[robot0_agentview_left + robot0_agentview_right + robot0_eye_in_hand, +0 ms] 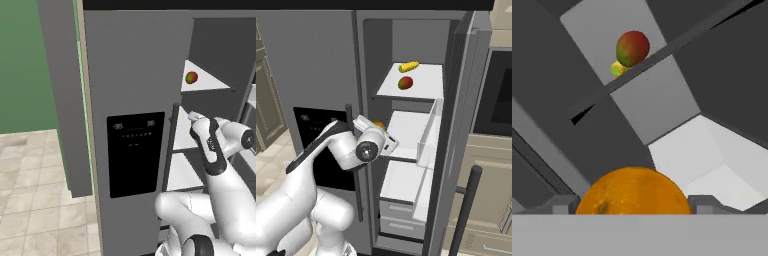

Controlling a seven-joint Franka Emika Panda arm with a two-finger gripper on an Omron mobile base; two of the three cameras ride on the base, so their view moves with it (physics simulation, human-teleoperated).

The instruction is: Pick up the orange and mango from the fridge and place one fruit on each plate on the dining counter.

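**Orange between the fingers at the middle shelf**

I have the arm reaching into the open fridge (466, 100), with the gripper (381, 129) at the near left edge of the middle shelf (406, 132). In the hand view the orange (632, 192) sits right between the two fingertips (559, 204), one tip against each side of it, so I read the hand as closed on the fruit. From the right base view I see only a sliver of orange (379, 124) just past the wrist; in the left base view it is hidden behind the gripper (192, 131).

The mango (405, 83) lies on the upper shelf (421, 89), above and farther in than the gripper. It also shows in the left base view (191, 78) and the hand view (632, 48). A yellow corn cob (408, 66) lies just behind it, toward the back wall.
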